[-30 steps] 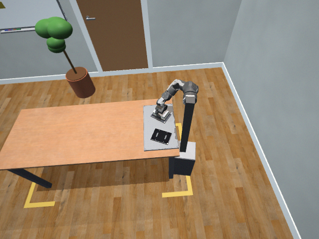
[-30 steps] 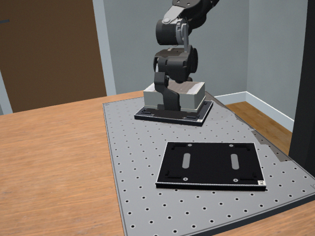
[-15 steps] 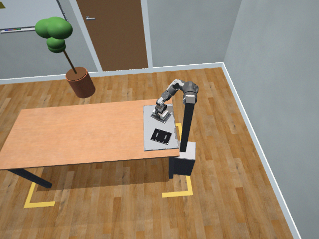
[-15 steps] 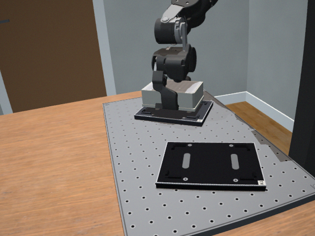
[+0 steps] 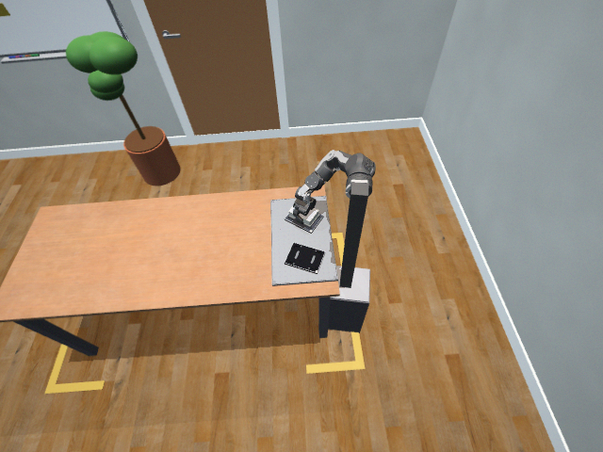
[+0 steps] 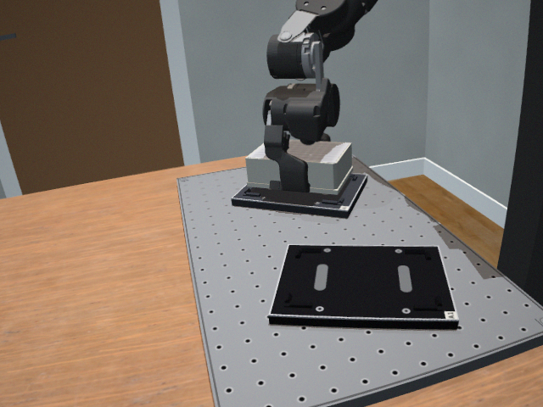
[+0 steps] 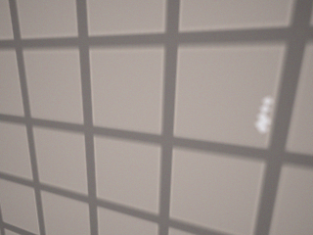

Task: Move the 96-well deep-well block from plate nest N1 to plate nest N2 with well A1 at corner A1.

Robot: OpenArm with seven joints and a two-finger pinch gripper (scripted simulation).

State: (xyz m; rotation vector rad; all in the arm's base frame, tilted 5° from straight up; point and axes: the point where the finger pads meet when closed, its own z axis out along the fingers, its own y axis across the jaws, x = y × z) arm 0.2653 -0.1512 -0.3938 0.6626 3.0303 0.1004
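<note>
The white 96-well deep-well block (image 6: 328,170) (image 5: 313,217) sits in the far black plate nest (image 6: 302,203) (image 5: 318,224). A small white A1 label (image 6: 343,208) marks that nest's near right corner. My gripper (image 6: 302,162) (image 5: 302,210) comes down from above and is shut on the block, with one dark finger against its near side; the far finger is hidden. The wrist view shows only the block's well grid (image 7: 127,98) from very close. The near black plate nest (image 6: 364,280) (image 5: 304,256) holds nothing, and its A1 label (image 6: 449,314) is at its near right corner.
Both nests sit on a grey perforated baseplate (image 6: 237,263) (image 5: 282,263) at the right end of a wooden table (image 6: 87,263) (image 5: 146,252). The arm's dark column (image 5: 352,234) (image 6: 522,175) stands just off the table's right edge.
</note>
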